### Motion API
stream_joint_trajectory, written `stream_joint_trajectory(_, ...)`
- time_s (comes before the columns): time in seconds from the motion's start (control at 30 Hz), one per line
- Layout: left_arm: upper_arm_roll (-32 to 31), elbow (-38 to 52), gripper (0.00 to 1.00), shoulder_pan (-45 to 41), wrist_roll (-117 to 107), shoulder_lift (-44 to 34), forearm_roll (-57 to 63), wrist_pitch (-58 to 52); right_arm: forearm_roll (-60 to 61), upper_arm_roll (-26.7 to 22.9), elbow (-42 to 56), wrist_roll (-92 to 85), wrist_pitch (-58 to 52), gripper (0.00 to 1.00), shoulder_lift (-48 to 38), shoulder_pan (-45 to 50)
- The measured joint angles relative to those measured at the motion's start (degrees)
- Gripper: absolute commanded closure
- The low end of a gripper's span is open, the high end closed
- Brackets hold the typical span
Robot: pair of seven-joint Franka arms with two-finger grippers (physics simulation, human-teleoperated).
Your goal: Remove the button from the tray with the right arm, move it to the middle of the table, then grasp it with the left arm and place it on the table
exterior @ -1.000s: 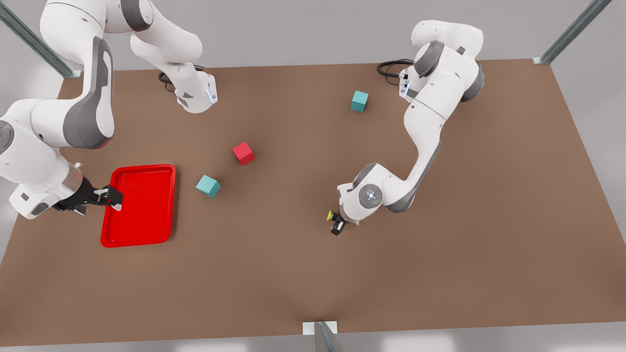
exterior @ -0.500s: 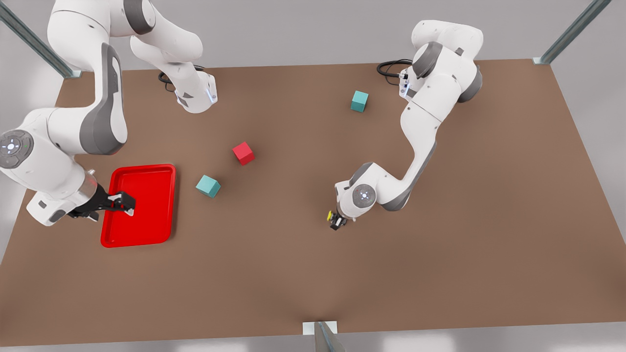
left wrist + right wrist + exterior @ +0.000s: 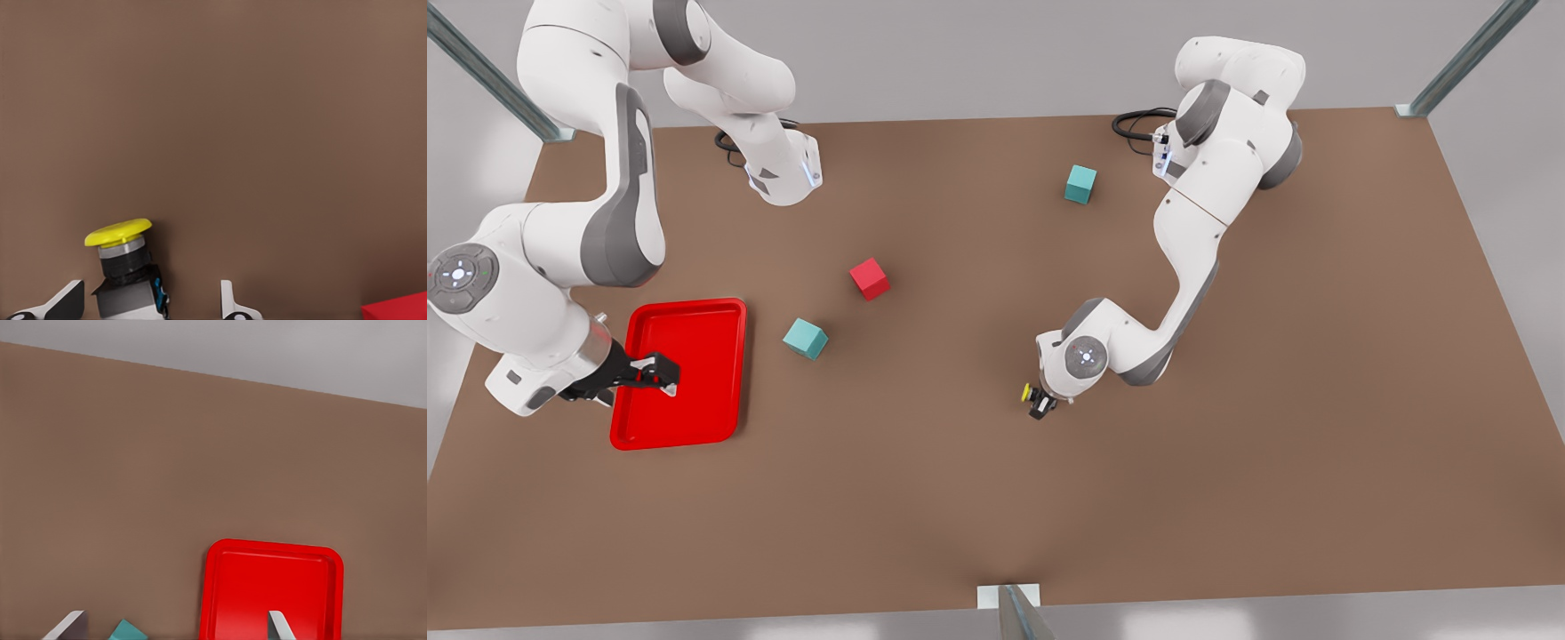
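Glossy red plastic-looking tray (image 3: 694,338) on a matte brown table (image 3: 1227,444); the button (image 3: 120,250) has a smooth yellow cap.

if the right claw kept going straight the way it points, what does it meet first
Probably the tray floor: the right claw hangs open over it, angled toward its inside. How steeply it dips is unclear; a shallower path could reach the nearby teal cube.

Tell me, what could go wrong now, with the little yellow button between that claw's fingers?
1. The button sits close to one finger of the open left claw, not centred. Pulling away could clip it and tip it over, since its cap already looks slightly tilted.
2. The right claw hangs open over the tray. A low sideways move might catch the raised rim and drag the tray.
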Motion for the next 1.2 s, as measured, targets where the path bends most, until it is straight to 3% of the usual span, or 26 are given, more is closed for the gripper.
stream_joint_trajectory(0.87, 0.12, 0.01, 0.01, 0.28, -2.34, 1.07, 2.17, 2.04, 0.07, -0.05, 0.65, 0.02, -2.74, 0.0, -1.62, -0.94)
stream_joint_trajectory(0.93, 0.12, 0.05, 0.13, 0.26, -2.71, 1.07, 2.22, 2.09, 0.13, -0.08, 0.76, -0.01, -3.45, 0.0, -2.26, -0.71)
stream_joint_trajectory(1.07, 0.12, 0.07, 0.2, 0.13, -3.34, 1.09, 2.35, 2.14, 0.07, 0.0, 0.7, 0.02, -4.31, 0.0, -2.19, -0.2)
stream_joint_trajectory(1.13, 0.12, 0.05, 0.36, -0.01, -3.61, 1.07, 2.43, 2.16, 0.07, 0.0, 0.43, 0.02, -4.61, 0.0, -1.99, -0.32)
stream_joint_trajectory(1.2, 0.12, 0.04, 0.44, -0.09, -3.84, 1.09, 2.54, 2.2, 0.08, 0.0, 0.2, 0.02, -4.83, 0.0, -1.87, -0.54)
